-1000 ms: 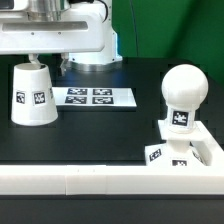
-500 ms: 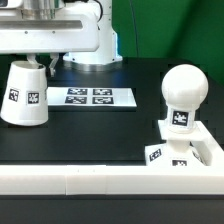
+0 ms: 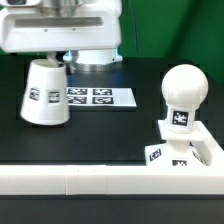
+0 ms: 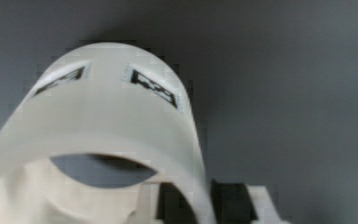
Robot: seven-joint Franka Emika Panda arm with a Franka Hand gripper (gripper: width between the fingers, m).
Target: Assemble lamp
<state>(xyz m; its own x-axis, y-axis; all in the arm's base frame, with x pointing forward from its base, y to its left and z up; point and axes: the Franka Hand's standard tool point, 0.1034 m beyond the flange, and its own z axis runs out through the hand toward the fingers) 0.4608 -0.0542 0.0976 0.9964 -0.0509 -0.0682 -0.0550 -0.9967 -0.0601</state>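
Shade (image 3: pixel 45 93) hangs tilted above the black table (image 3: pixel 100 135), narrow end up under my arm, just beside the marker board (image 3: pixel 100 97) on the exterior view's left. My gripper (image 4: pixel 208 205) shows only as dark fingers (image 4: pixel 243 200) at the shade's (image 4: pixel 114 130) rim; it is nearly closed. Bulb (image 3: pixel 184 95) stands on the base (image 3: pixel 190 148), well apart, behind the rail (image 3: pixel 100 182)

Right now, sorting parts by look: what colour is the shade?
White, with black-and-white square tags on the shade; exterior view shows it best.
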